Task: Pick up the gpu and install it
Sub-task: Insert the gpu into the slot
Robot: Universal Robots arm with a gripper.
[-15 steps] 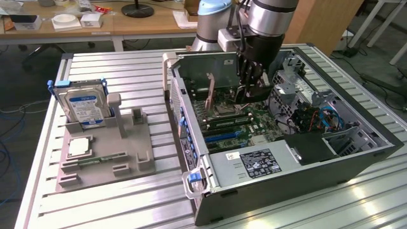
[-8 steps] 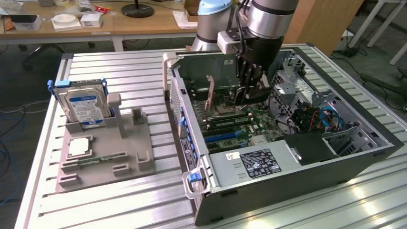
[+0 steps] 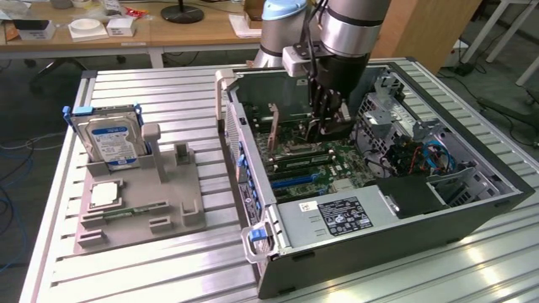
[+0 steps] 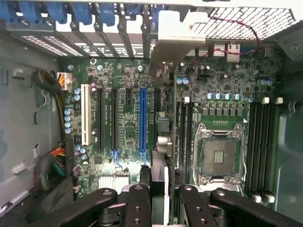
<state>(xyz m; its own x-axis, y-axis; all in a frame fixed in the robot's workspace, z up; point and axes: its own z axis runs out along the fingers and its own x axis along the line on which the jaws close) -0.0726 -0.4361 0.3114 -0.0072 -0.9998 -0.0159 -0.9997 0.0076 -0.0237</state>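
The gpu (image 4: 159, 172) is a thin dark card seen edge-on, running from between my fingers to its silver end bracket (image 4: 181, 30) at the case's rear slots. My gripper (image 4: 163, 201) is shut on it, one black finger (image 4: 137, 201) on each side. The card hangs upright over the green motherboard, just beside the long blue expansion slot (image 4: 143, 118). In the exterior view the gripper (image 3: 327, 129) is lowered inside the open computer case (image 3: 471, 208), and the card's brownish edge (image 3: 274, 129) shows towards the exterior view's left of it.
A grey parts holder (image 3: 168, 208) on the slatted table carries a silver hard drive with a blue label (image 3: 113, 142), a square processor chip (image 3: 105, 194) and a narrow memory stick (image 3: 126, 211). Inside the case are the empty processor socket (image 4: 220, 156), memory slots (image 4: 260, 142), power supply (image 3: 337, 214) and cable bundles (image 4: 54, 163).
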